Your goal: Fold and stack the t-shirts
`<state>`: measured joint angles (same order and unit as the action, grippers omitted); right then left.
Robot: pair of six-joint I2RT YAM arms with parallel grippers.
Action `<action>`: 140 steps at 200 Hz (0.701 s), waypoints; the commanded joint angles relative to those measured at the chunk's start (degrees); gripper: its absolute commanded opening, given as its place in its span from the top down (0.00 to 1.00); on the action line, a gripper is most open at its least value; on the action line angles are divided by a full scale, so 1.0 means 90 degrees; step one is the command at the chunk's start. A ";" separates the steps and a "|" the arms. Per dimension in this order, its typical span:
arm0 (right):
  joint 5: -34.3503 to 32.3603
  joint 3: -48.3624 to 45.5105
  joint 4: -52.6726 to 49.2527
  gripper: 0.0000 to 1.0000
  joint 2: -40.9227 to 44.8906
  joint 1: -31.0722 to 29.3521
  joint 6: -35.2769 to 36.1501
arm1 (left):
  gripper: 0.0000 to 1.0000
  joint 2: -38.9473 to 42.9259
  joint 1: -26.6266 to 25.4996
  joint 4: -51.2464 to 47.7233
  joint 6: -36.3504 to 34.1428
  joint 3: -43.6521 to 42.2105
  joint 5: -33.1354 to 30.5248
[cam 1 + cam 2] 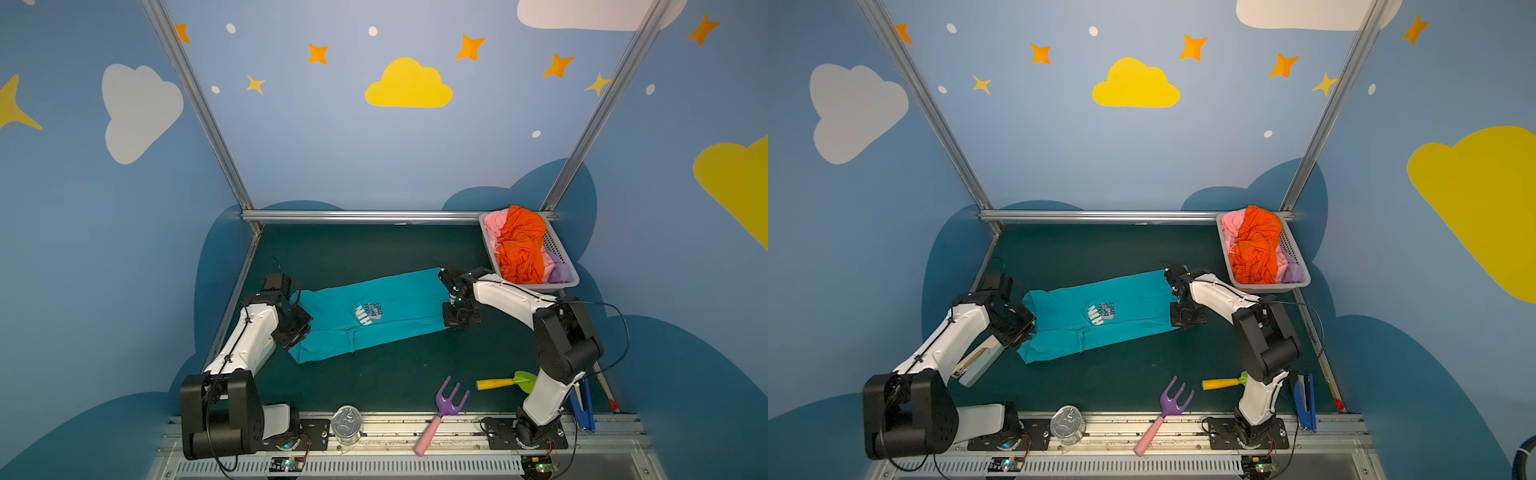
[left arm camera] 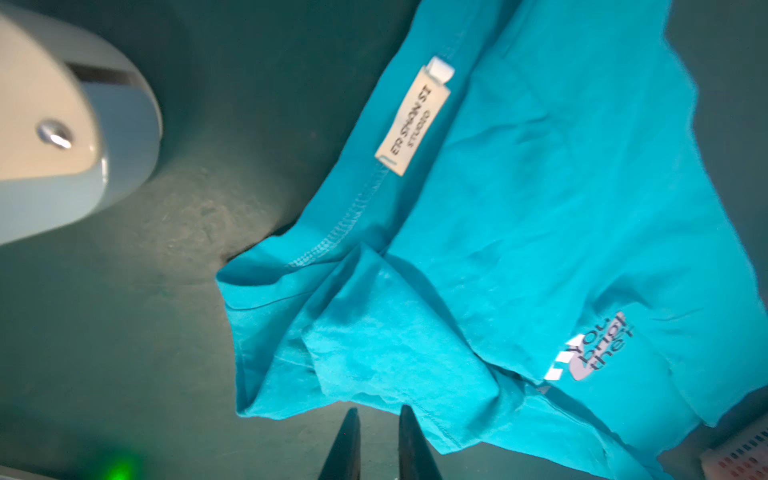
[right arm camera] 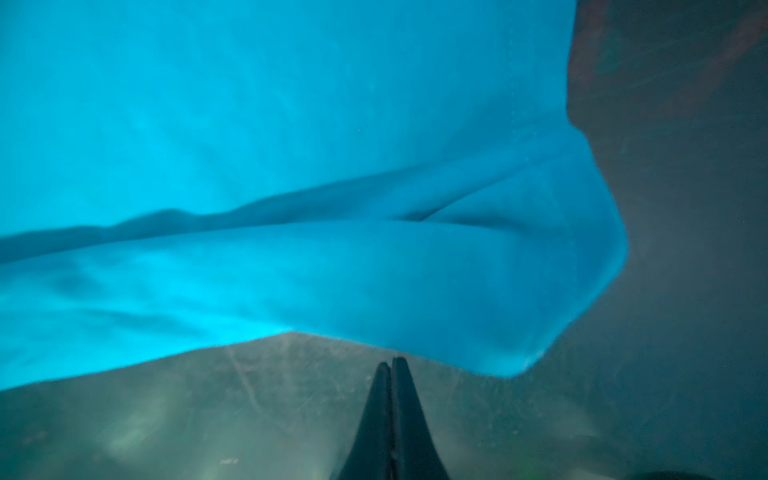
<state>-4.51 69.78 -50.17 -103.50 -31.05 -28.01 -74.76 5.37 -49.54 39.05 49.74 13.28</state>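
A teal t-shirt [image 1: 399, 307] [image 1: 1133, 307] with a white-and-pink chest print lies on the dark green table, folded into a long strip. Its collar label [image 2: 413, 116] shows in the left wrist view. My left gripper [image 2: 379, 409] [image 1: 297, 328] is at the shirt's collar end, jaws a little apart over bare table, the cloth edge just ahead. My right gripper [image 3: 390, 360] [image 1: 451, 322] is shut at the hem end [image 3: 457, 291], tips at the cloth's edge with no cloth seen between them. Orange [image 1: 519, 245], pink [image 1: 494, 226] and lilac [image 1: 559, 272] t-shirts lie crumpled in the white basket [image 1: 540, 286].
A grey stapler [image 1: 980, 361] [image 2: 50, 137] lies under my left arm. Along the table's front are a metal can [image 1: 347, 424], a purple toy rake [image 1: 451, 401], a yellow-green trowel [image 1: 503, 382] and a blue stapler [image 1: 584, 407]. A metal rail [image 1: 361, 216] bounds the back.
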 commanded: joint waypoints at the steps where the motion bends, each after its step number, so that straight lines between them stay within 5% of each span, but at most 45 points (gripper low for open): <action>1: -0.0331 0.0242 -0.0050 0.96 -0.0256 0.0136 0.0007 | 0.80 0.0143 0.0019 -0.0033 -0.0005 -0.0046 -0.0060; 99: -0.0257 0.3762 -0.0789 0.92 -0.1883 0.0674 0.0234 | 0.79 0.0087 0.0019 -0.0042 -0.0042 -0.0018 -0.0064; 140: -0.0503 0.2506 -0.0630 0.77 -0.0963 0.0300 0.0280 | 0.78 0.0171 0.0019 -0.0074 -0.0109 -0.0062 -0.0082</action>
<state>-7.31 99.77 -52.51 -117.32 -26.09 -26.00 -74.37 5.37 -49.41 38.98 49.47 13.21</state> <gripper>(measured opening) 0.172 0.220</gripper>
